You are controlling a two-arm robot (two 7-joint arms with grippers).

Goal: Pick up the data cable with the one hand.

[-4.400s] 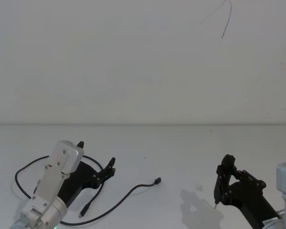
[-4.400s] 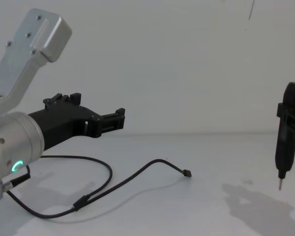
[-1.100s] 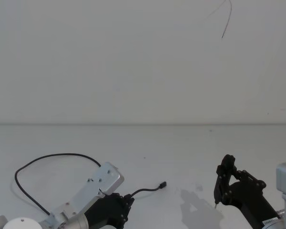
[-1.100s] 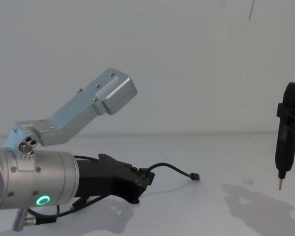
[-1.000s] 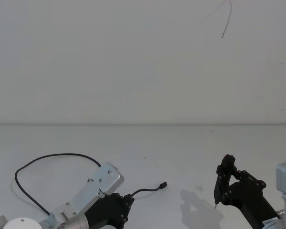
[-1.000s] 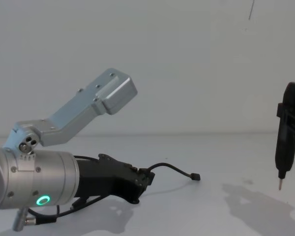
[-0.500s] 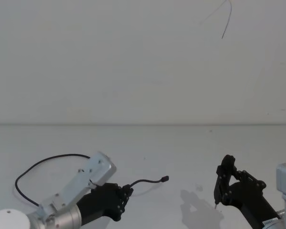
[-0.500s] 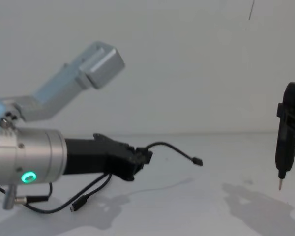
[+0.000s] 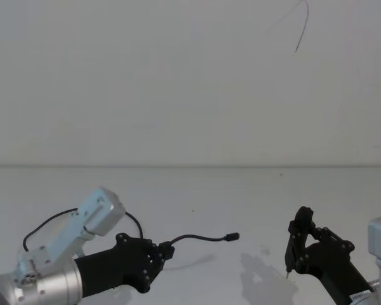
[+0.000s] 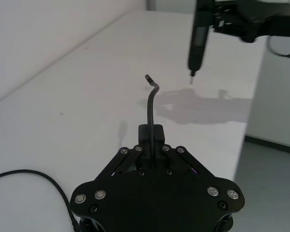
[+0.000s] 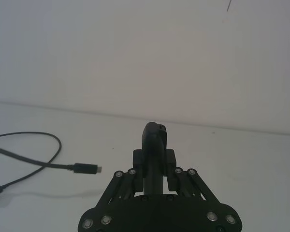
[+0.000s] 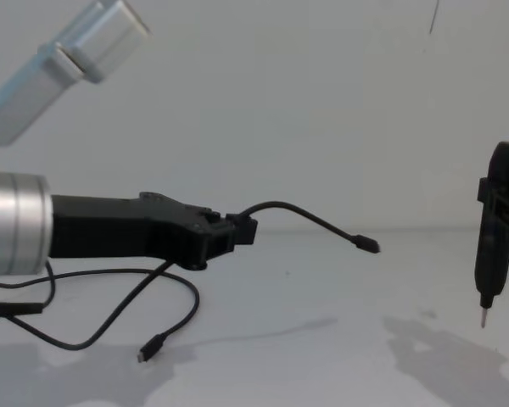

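Over the white table (image 12: 322, 288), left gripper (image 12: 236, 231) reaches level, clenched on the data cable (image 12: 310, 217); right gripper (image 11: 154, 168) clasps a pen tool (image 11: 153, 137).

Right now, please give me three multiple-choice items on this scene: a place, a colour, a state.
1. Where is the plug ahead of the left pincer? A) up in the air B) lying flat C) under the arm
2. The data cable is: A) white B) black C) red
3. The left pincer is: A) open B) shut on the cable C) shut empty

1 A, its shadow lies below on the table.
2 B, black wherever visible.
3 B, it clamps the cable a short way behind the plug; the right pincer, parked at the right, holds a pen-like tool.
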